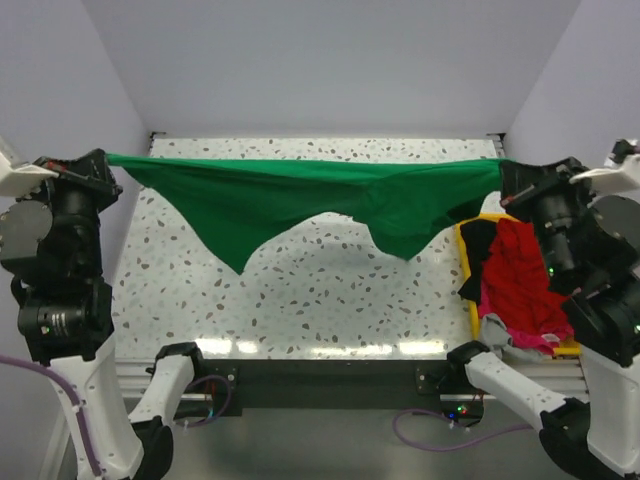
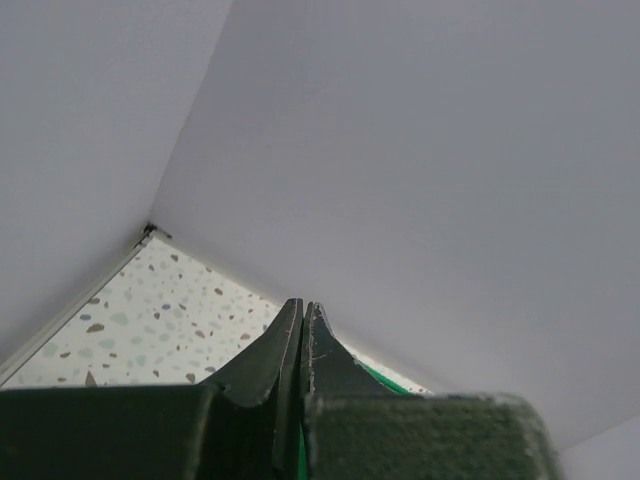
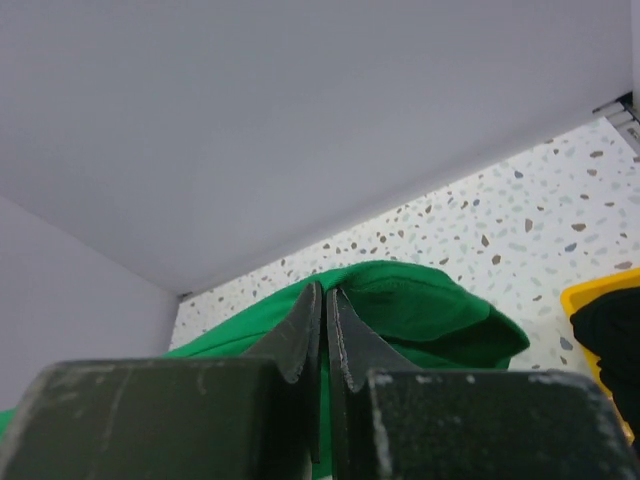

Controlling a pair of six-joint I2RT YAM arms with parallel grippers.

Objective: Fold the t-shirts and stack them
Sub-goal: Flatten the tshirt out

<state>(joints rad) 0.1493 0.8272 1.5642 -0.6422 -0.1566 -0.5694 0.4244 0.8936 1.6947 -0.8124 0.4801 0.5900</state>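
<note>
A bright green t-shirt (image 1: 300,195) hangs stretched in the air across the far half of the table, sagging into two points. My left gripper (image 1: 108,160) is shut on its left end; in the left wrist view the gripper (image 2: 303,305) pinches a thin sliver of the green t-shirt (image 2: 380,379). My right gripper (image 1: 503,172) is shut on the right end, and in the right wrist view the green t-shirt (image 3: 430,310) bunches just past the closed gripper (image 3: 324,292). A red t-shirt (image 1: 520,270), a black one (image 1: 480,240) and a pink one (image 1: 525,335) lie heaped at the right.
A yellow bin (image 1: 467,262) holds the heap at the table's right edge, under my right arm; the bin's corner (image 3: 600,295) shows in the right wrist view. The speckled table (image 1: 320,290) is walled at the back and both sides.
</note>
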